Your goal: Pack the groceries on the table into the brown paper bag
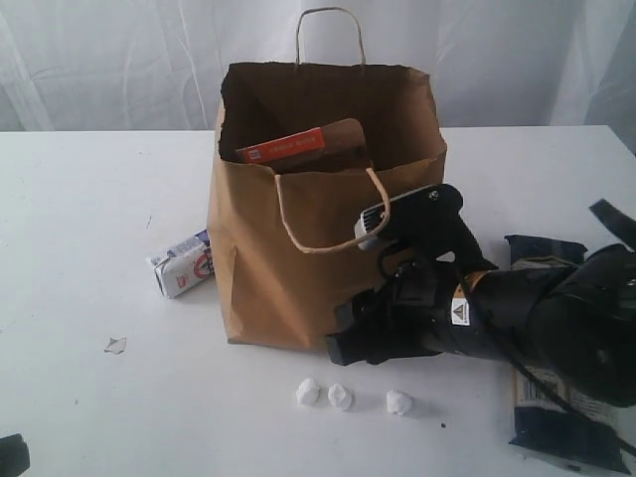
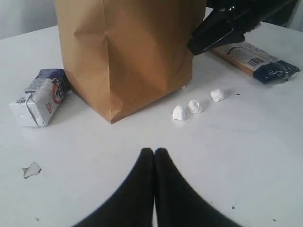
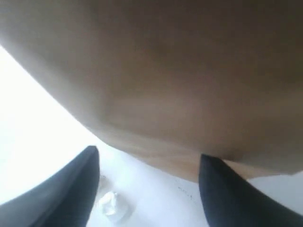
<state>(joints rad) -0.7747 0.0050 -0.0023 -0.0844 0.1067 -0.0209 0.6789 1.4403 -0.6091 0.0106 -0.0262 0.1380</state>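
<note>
Well above the white tabletop [image 1: 79, 199], the left claw [image 2: 154, 153] hangs at the near left with its two dark fingers pressed together and nothing between them. A small torn scrap [image 1: 115, 345] lies flat close by. Farther back, the small white-blue carton [image 1: 184, 263] lies on its side just beside the left wall of the brown paper bag [image 1: 298, 258].

The bag stands upright and open in the middle of the tabletop. One loop handle [image 1: 331, 30] rises behind and the other droops down the front. A brown pouch with an orange strip [image 1: 303, 147] leans inside, its top showing above the rim. Three white lumps [image 1: 341, 397] sit in a row in front of the bag, apart from it.

The right claw [image 3: 149, 153] lies low against the bag's lower right corner, its fingers spread wide and holding nothing. At the far right, the long dark-blue packet [image 1: 556, 397] lies flat, partly hidden under the right arm.
</note>
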